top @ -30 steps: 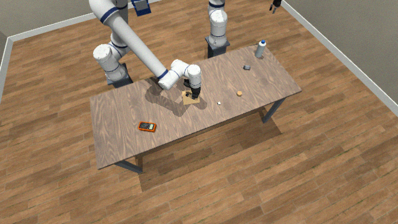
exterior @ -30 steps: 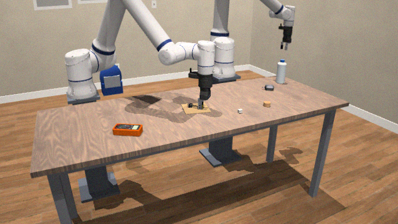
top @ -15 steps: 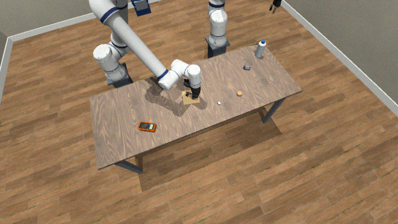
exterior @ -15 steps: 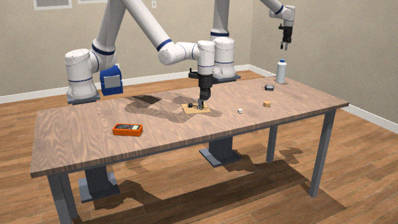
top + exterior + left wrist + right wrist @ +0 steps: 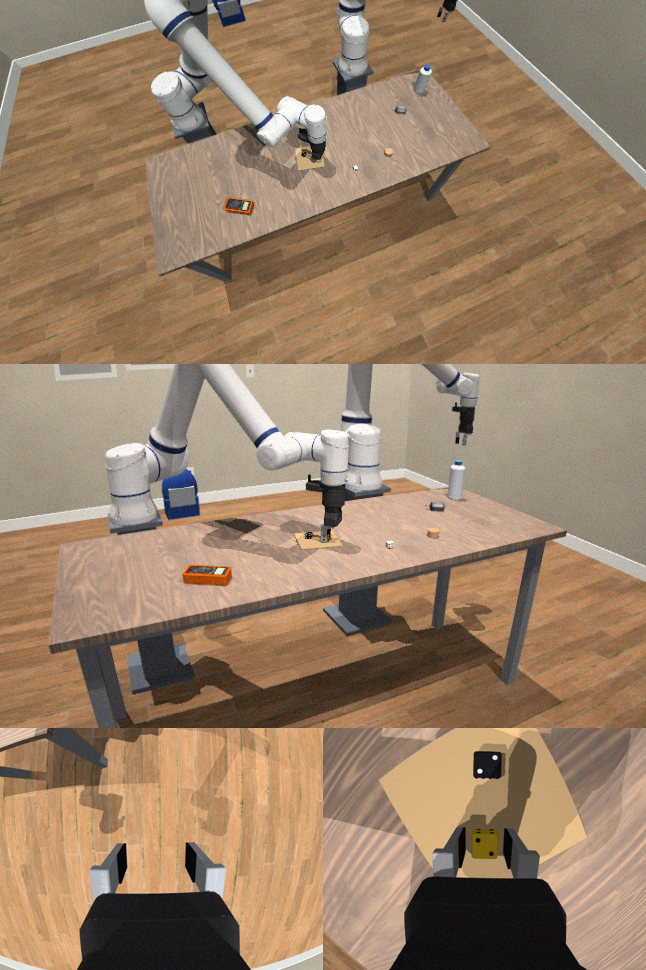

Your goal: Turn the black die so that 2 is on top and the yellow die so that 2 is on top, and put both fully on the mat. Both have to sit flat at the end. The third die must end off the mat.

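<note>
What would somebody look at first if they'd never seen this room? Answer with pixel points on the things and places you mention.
Probably the big white arm reaching over the table (image 5: 200, 225) (image 5: 125, 579), its end effector (image 5: 326, 534) (image 5: 484, 847) open around a yellow die (image 5: 484, 843) on the mat (image 5: 427, 795). Next, maybe the bright orange meter (image 5: 239, 206) (image 5: 207, 575) lying on the table.
</note>
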